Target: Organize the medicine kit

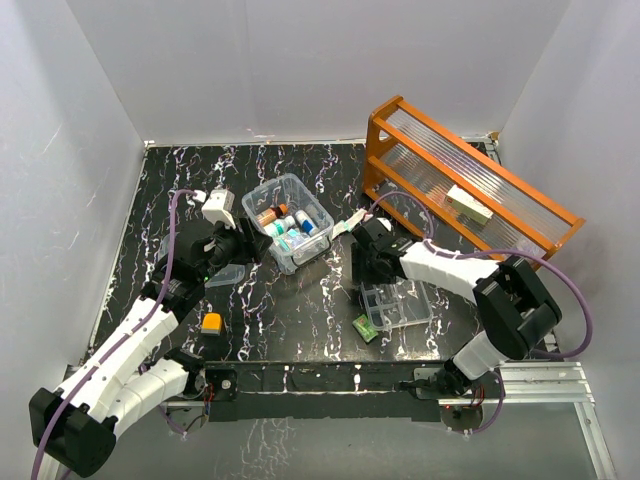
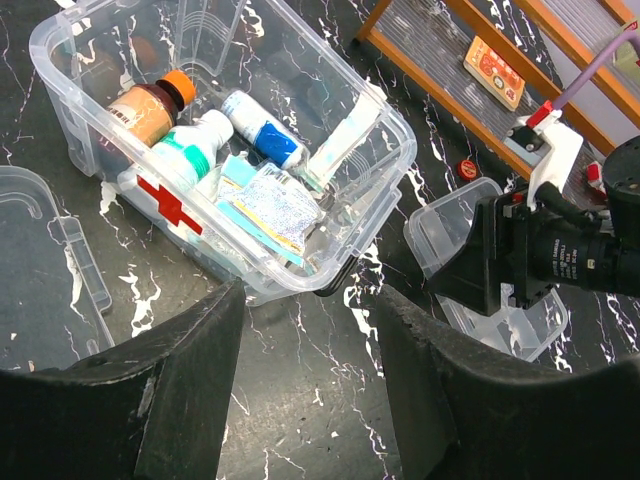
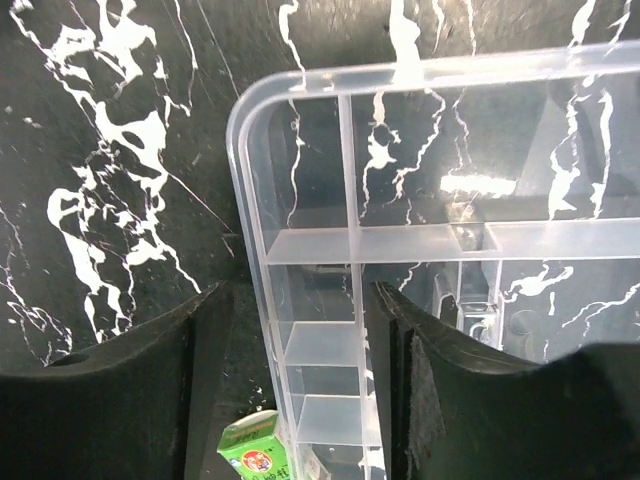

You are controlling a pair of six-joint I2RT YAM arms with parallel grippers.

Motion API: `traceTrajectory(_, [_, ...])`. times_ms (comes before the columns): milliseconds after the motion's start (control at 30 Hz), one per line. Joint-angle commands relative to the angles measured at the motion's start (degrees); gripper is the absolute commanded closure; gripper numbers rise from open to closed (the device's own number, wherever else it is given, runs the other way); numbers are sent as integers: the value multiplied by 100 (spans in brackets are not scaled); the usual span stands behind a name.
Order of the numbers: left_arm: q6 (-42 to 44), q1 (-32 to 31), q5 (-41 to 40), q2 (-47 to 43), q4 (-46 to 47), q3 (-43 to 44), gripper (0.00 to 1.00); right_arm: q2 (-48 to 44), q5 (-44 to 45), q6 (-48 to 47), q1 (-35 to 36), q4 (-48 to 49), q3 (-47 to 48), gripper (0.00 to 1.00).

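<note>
Nearest the bases, an orange block (image 1: 211,322) and a green carton (image 1: 366,328) lie on the table (image 1: 290,320). Just beyond the carton sits the compartment tray (image 1: 400,305). The right gripper (image 3: 300,300) is spread wide astride the tray's corner wall, gripping nothing. The lid (image 1: 225,272) lies flat at left. The left gripper (image 2: 305,300) is wide open and empty, facing the medicine kit (image 2: 70,100) at table centre (bottles, tubes and sachets inside). Farthest stands the orange rack (image 1: 470,185).
</note>
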Motion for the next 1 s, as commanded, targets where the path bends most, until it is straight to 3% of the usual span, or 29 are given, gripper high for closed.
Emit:
traceTrajectory(0, [83,9,-89,-127,-58,23,46,-197,626,233,70,-214,407,43])
traceTrajectory(267, [92,9,-214,-194,-45,40,46,-1270,863,742,685,-1287,221,36])
traceTrajectory(500, [66,14,-609,-313,-65,4,45,-1742,717,921,1990,-1568,104,36])
traceTrajectory(800, [56,11,-815,-327,-88,-5,43,-1466,761,816,3040,-1513,-228,47])
traceTrajectory(967, [78,9,-842,-272,-111,23,43,-1176,1087,1287,3107,-1873,-228,42])
